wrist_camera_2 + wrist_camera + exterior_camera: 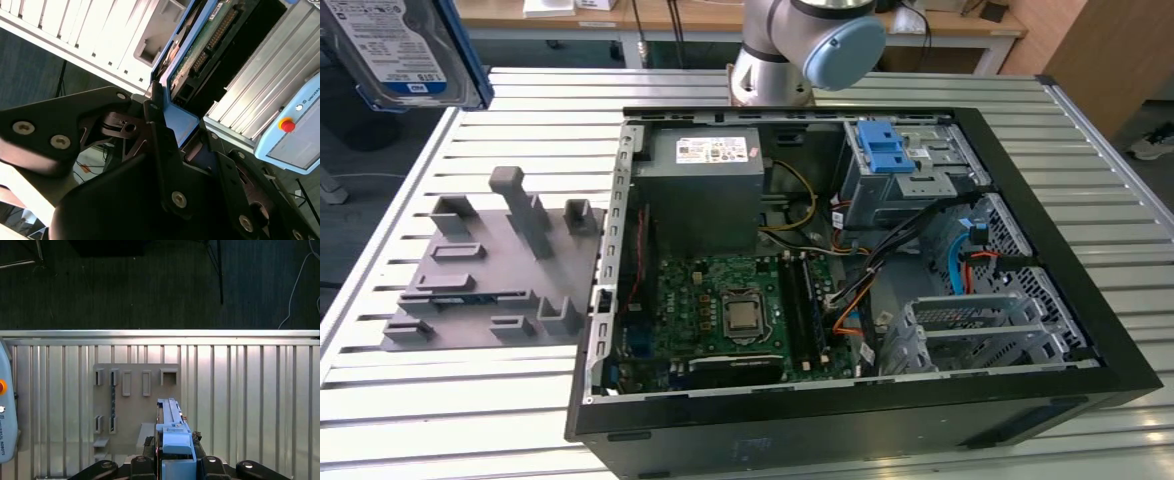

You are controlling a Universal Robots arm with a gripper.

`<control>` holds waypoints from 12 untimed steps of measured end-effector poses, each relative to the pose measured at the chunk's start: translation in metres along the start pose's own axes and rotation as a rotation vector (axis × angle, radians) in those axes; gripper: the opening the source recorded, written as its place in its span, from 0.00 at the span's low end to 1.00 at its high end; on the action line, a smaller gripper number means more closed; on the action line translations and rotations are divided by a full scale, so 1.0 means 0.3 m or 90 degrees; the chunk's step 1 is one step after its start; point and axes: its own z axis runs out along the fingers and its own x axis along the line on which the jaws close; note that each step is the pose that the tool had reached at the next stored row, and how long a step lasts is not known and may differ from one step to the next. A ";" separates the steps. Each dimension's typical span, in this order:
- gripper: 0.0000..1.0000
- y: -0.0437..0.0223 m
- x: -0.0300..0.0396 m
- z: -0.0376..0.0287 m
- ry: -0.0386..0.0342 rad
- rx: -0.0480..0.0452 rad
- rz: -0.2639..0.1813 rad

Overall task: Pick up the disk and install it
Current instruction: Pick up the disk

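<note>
The fingers [157, 135] were closed tight on the blue-framed end of the disk [186, 75], so the gripper [180, 125] held it edge-on in both wrist views. The disk [407, 50] hung in the air, lifted clear and well apart from the open computer case [854, 270], off to the exterior view's left of it. Below the gripper [175, 446] and the disk [172, 427] lay a grey holder [135, 400] on the slatted table [250, 390], just beside the case.
</note>
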 end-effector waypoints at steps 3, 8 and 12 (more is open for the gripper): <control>0.36 -0.008 0.010 0.000 0.0000 0.0000 0.000; 0.36 -0.029 0.032 0.000 0.0000 0.0000 0.000; 0.36 -0.051 0.044 0.001 0.0000 0.0000 0.000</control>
